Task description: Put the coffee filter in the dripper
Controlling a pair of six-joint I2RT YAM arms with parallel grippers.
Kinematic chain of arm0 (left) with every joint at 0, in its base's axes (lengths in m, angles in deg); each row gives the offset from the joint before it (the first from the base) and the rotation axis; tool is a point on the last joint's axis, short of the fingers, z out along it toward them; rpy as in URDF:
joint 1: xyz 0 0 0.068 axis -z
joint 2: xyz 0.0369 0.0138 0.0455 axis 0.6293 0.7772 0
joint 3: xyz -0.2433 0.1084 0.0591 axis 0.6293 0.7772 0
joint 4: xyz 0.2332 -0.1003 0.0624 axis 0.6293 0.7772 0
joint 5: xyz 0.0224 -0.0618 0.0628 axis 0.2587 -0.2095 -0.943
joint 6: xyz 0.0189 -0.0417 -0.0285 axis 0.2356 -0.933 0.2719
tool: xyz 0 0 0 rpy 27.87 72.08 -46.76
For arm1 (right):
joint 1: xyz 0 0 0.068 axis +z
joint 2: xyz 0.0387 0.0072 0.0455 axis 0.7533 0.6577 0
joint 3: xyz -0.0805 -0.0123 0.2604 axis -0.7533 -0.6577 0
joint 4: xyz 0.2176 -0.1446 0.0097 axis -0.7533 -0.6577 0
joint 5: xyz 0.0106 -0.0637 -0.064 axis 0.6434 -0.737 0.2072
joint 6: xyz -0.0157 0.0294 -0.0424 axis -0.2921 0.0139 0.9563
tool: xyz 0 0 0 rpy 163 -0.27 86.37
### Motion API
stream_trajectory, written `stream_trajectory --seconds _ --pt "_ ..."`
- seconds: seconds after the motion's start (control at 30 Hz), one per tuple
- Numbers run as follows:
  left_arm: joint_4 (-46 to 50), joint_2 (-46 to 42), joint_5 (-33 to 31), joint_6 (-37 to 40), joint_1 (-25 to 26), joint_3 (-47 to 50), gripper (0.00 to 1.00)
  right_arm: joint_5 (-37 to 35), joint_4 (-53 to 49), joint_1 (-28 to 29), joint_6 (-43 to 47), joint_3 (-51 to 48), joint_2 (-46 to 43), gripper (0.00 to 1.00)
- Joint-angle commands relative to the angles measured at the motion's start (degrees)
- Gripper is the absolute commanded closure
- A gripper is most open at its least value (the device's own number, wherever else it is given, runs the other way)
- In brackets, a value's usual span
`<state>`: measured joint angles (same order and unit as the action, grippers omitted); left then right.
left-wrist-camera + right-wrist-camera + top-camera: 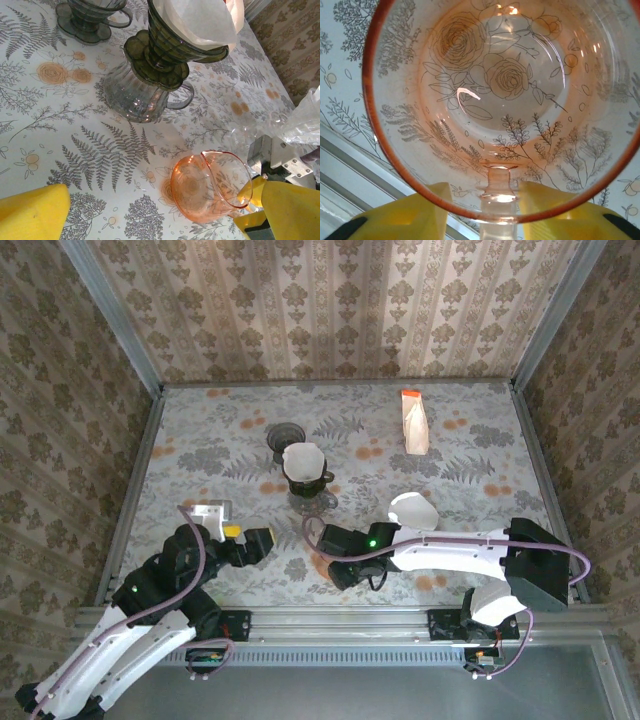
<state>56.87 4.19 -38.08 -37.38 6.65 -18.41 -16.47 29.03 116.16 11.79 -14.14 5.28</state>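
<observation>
A white coffee filter (303, 460) (195, 20) sits inside the dark green glass dripper (308, 480) (165, 55). The dripper stands on a clear glass server (140, 92) at mid table. My right gripper (322, 538) (482, 200) is open, with its yellow fingers (405, 210) on either side of the handle of a pink glass cup (495, 100) (210, 185). A gap shows on both sides of the handle. The cup stands upright on the table. My left gripper (245, 540) (165, 215) is open and holds nothing, just left of the cup.
A second dark dripper (287, 437) (92, 15) stands behind the first. A filter packet with an orange top (414, 420) lies at the back right. Crinkled clear plastic (412, 510) (300, 122) rests by the right arm. Metal rails edge the table.
</observation>
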Motion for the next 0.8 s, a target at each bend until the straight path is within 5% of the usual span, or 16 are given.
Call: stream_trajectory --seconds 0.0,0.23,0.5,0.57,0.77 --pt "0.4 -0.1 -0.8 -0.8 -0.3 -1.5 0.00 -2.0 0.0 -0.2 0.2 0.7 -2.0 0.47" --pt "-0.2 0.6 -0.6 -1.1 -0.3 -1.3 0.00 -4.5 -1.3 -0.2 1.3 1.9 -7.5 0.33" --pt "-3.3 5.3 0.5 -0.8 -2.9 -1.6 0.00 -7.6 0.7 -0.2 2.8 2.3 -16.8 0.31" --pt "-4.7 8.4 3.4 -0.4 -7.5 -2.3 0.01 -8.5 0.7 -0.2 3.0 2.6 -18.6 0.31" --pt "-28.0 23.6 27.5 -7.3 -33.5 1.8 0.29 -9.2 1.1 -0.2 3.5 2.9 -22.0 0.31"
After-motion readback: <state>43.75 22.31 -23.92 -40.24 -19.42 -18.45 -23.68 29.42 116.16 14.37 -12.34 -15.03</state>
